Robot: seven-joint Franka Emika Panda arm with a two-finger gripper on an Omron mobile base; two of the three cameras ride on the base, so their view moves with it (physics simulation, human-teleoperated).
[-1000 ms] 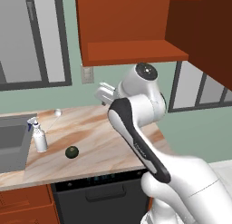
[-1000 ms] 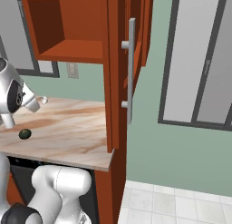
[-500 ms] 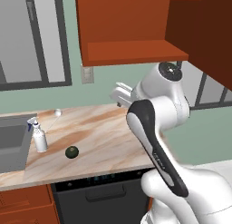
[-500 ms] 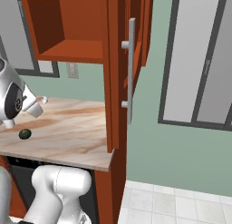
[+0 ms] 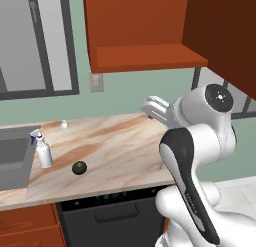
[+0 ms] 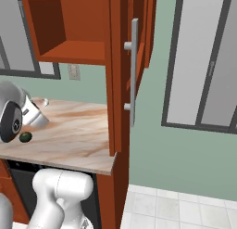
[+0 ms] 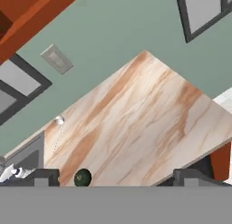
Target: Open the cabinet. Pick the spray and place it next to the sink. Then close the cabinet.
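We are looking at the cabinet (image 5: 145, 36) standing open, its door (image 6: 139, 42) swung out to the right with the grey bar handle (image 6: 134, 70) facing us. The spray (image 5: 43, 150) is standing upright on the marbled counter (image 5: 120, 151), just beside the sink (image 5: 14, 158) at the left. A dark green ball (image 5: 79, 167) is lying near the bottle, to its right. We are seeing the gripper (image 7: 116, 175) released and carrying nothing, its fingers (image 7: 45, 177) spread wide apart above the counter.

Spray (image 5: 44, 152) upright beside sink (image 5: 14, 161); cabinet (image 5: 150, 36) open.
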